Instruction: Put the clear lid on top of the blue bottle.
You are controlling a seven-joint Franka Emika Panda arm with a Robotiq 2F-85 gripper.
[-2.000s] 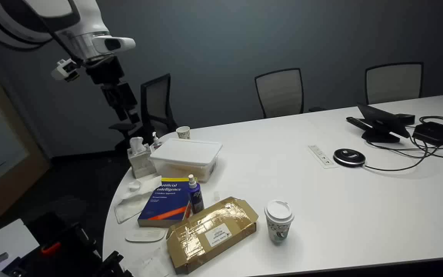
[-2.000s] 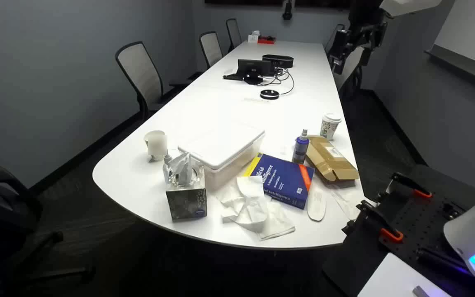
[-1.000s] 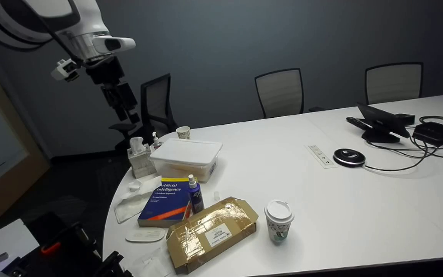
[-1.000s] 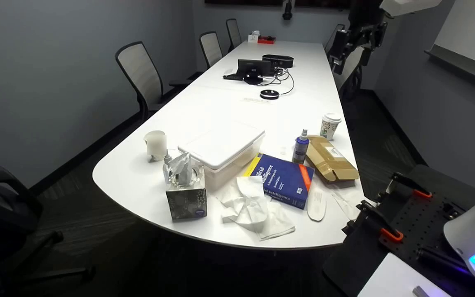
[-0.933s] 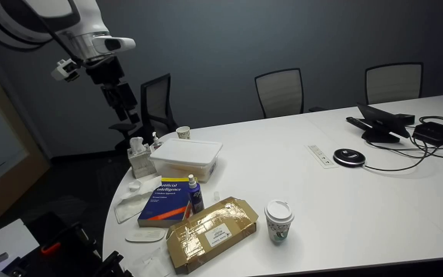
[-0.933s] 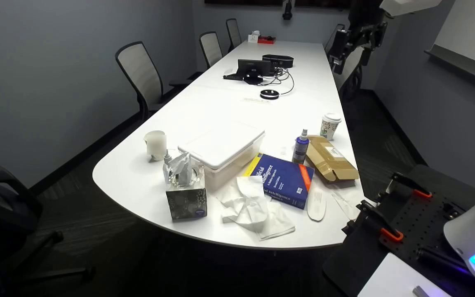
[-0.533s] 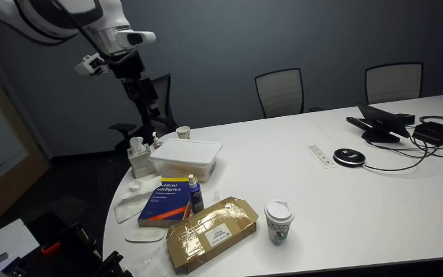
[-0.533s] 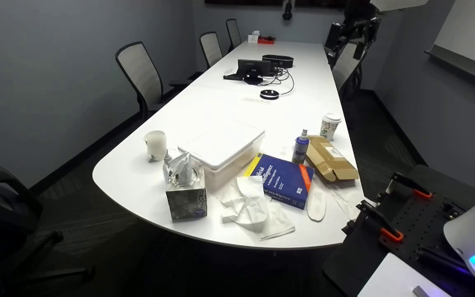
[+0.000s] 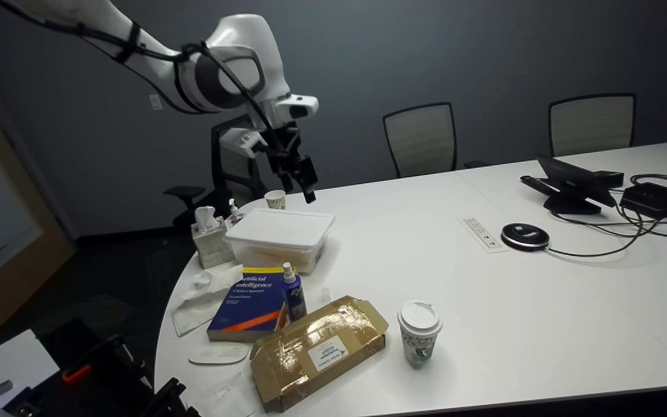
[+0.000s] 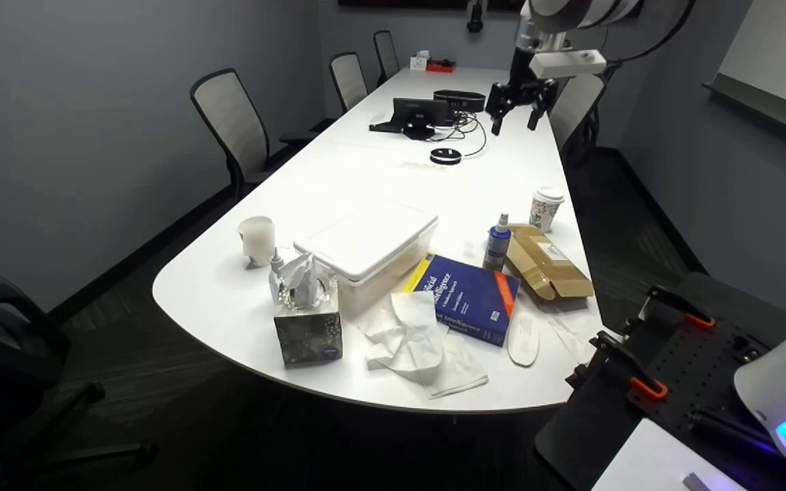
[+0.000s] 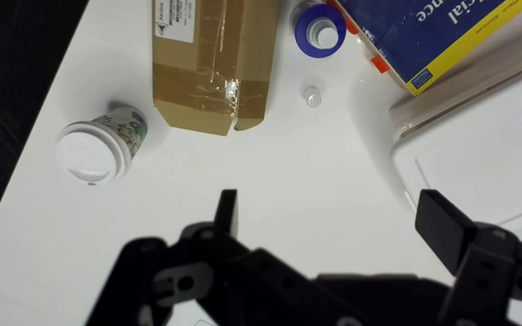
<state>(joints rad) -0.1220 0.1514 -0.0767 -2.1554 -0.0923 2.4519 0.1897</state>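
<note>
The small clear lid lies on the white table beside the blue bottle. It also shows in an exterior view and in the wrist view. The blue bottle stands upright between the book and the cardboard box, its white spray nozzle uncovered. It also shows in an exterior view and from above in the wrist view. My gripper is open with nothing between its fingers. It is high above the table, apart from lid and bottle, in both exterior views.
A brown taped cardboard box lies close to the bottle. A blue book lies on its other side. A white-lidded plastic container, a lidded paper cup, a tissue box and crumpled napkins are also on the table.
The arm holds still at first, then my gripper swings out over the table, rightward in one exterior view and leftward in the other. It stays open. The lid and bottle have not moved.
</note>
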